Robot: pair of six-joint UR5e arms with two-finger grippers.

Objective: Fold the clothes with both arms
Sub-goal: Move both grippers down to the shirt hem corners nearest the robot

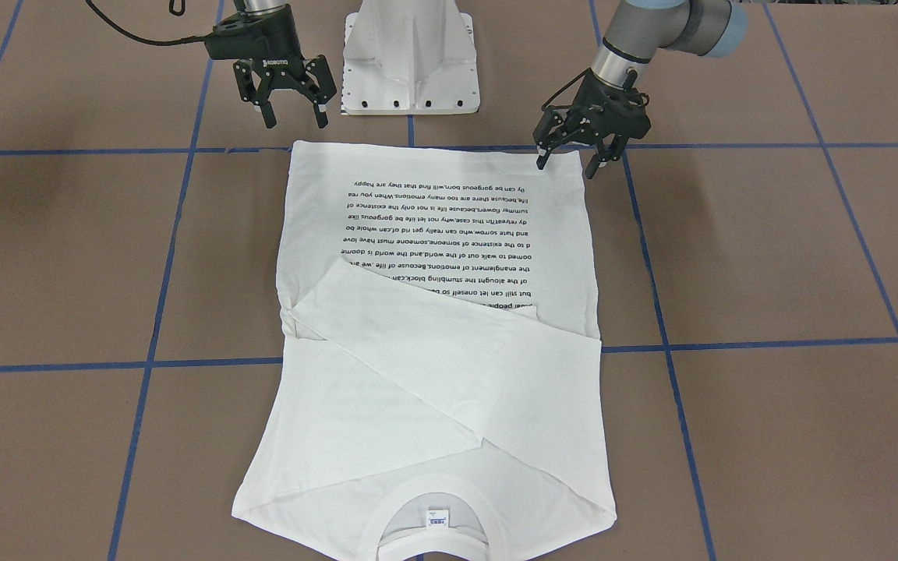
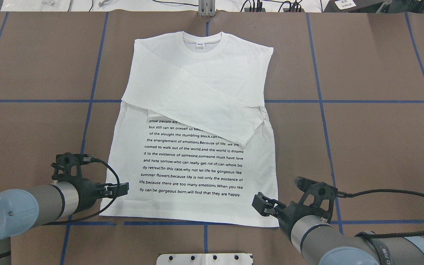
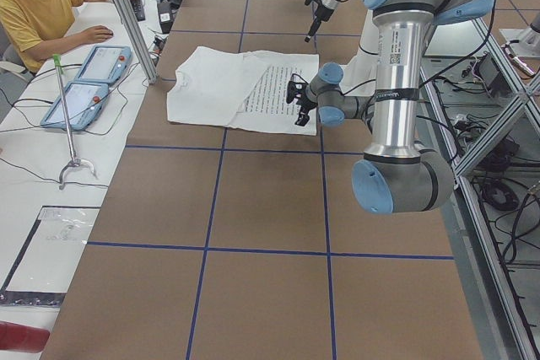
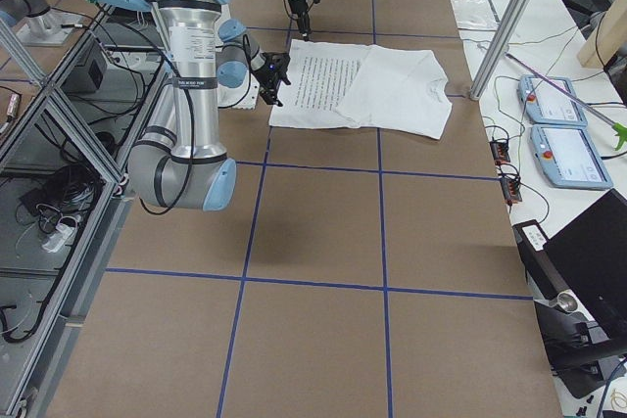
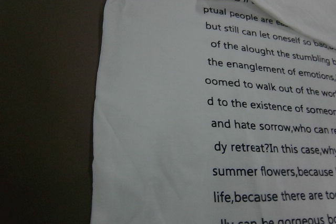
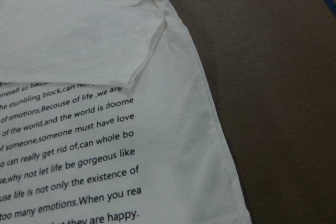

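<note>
Since the T-shirt (image 2: 197, 173) looks like light, floppy cotton, I'd pinch the hem corners (image 2: 109, 211) right by the left jaws and right jaws, both pairs spread apart, empty.

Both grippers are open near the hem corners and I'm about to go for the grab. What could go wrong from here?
1. The left gripper sits low at its hem corner, while the right gripper looks higher and nearer the pedestal; an uneven grab could skew the fold.
2. The sleeve lies loose across the T-shirt; lifting the hem may drag it out of place.
3. A pinch might catch only the top layer.
</note>
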